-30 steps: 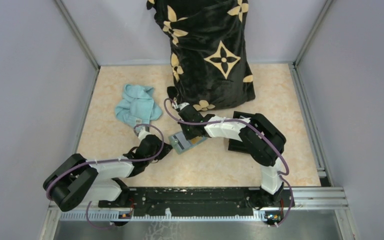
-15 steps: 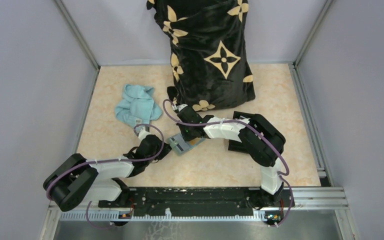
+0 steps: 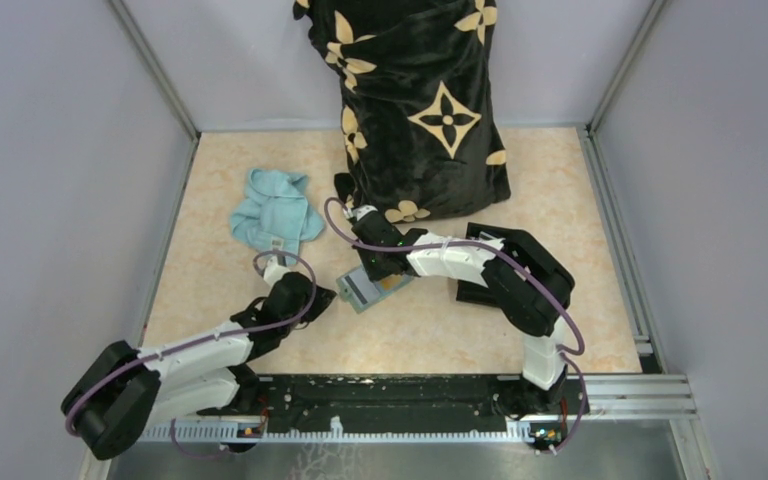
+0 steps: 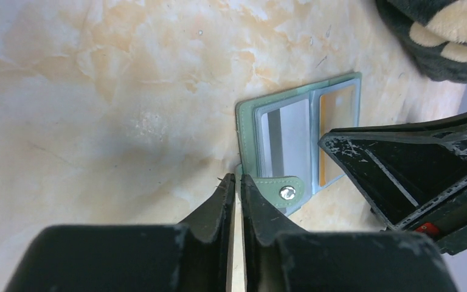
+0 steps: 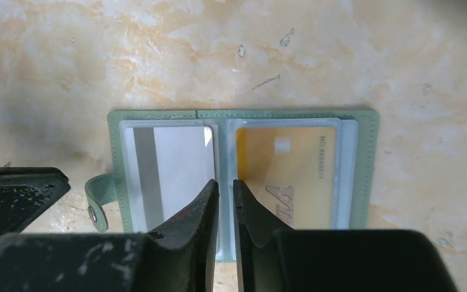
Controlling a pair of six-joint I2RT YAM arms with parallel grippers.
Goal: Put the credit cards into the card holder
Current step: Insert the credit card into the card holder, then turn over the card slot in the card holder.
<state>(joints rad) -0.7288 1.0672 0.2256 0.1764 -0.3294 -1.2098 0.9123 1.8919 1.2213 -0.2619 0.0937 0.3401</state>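
Card holder [image 5: 224, 143] open flat mid-table, silvery card [image 5: 170, 161] in one clear pocket, tan-orange card [image 5: 286, 176] in other. Right gripper [image 5: 224, 182] over centre fold, jaws barely apart, gripping nothing. Left gripper [image 4: 238, 177] just beside snap tab [image 4: 283, 191], jaws thin slit, empty. Table [image 3: 560, 180] beige marbled, lightly scuffed. Blue cloth [image 3: 270, 212] beyond left arm, black flowered bag [image 3: 420, 110] at back. Plain grey walls [image 3: 50, 150], metal corner posts [image 3: 155, 70]

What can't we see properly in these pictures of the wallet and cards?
Top view: the wallet is too small to show its cards' details, and the right gripper covers part of it.
Right wrist view: that gripper's fingers hide the wallet's near edge.
Left wrist view: the right gripper partly covers the orange card.
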